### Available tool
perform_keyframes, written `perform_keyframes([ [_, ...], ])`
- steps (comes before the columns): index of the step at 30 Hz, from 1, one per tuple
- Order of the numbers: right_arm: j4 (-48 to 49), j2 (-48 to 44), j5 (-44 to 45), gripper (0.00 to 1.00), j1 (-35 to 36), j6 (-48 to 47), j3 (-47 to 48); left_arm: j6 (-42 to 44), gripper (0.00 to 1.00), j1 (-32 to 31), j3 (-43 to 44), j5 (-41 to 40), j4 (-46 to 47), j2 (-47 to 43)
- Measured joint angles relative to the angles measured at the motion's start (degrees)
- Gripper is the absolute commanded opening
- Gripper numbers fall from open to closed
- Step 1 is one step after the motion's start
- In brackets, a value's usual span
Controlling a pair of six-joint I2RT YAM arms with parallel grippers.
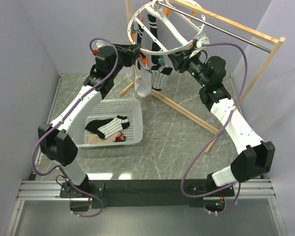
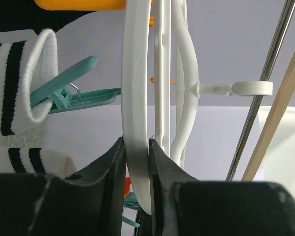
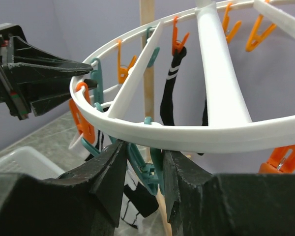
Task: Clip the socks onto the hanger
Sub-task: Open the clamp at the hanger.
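Observation:
The hanger (image 1: pixel 179 39), a white ring with spokes, hangs from the metal rod (image 1: pixel 236 30). My left gripper (image 1: pixel 136 52) is shut on its left rim (image 2: pixel 136 123), also visible in the right wrist view (image 3: pixel 86 73). My right gripper (image 1: pixel 173 60) sits under the near rim (image 3: pixel 196 133), its jaws against both handles of a teal clip (image 3: pixel 148 167). A white sock with black bands (image 1: pixel 160 77) hangs below it. Another banded sock (image 2: pixel 19 93) is held by a teal clip (image 2: pixel 71 88). A black sock (image 1: pixel 152 24) hangs further back. A striped, black-toed sock (image 1: pixel 109 127) lies in the basket.
The white perforated basket (image 1: pixel 136 120) sits front left on the marble table and also holds a pale item (image 1: pixel 96 139). The wooden frame (image 1: pixel 187 114) runs diagonally across the table, with a post (image 1: pixel 266 69) at right. Orange clips (image 3: pixel 124 69) dangle around the ring.

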Motion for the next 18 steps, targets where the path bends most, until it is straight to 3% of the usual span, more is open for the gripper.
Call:
perform_keyframes([
  [9,-7.8,1.7,-5.3,0.00,-1.1,3.4,5.9,0.0,0.21,0.5,0.0,0.0,0.3,-0.2],
  [18,-12.3,1.9,-6.1,0.18,-1.3,-3.1,7.0,1.1,0.21,0.7,0.0,0.3,-0.2,-0.2],
])
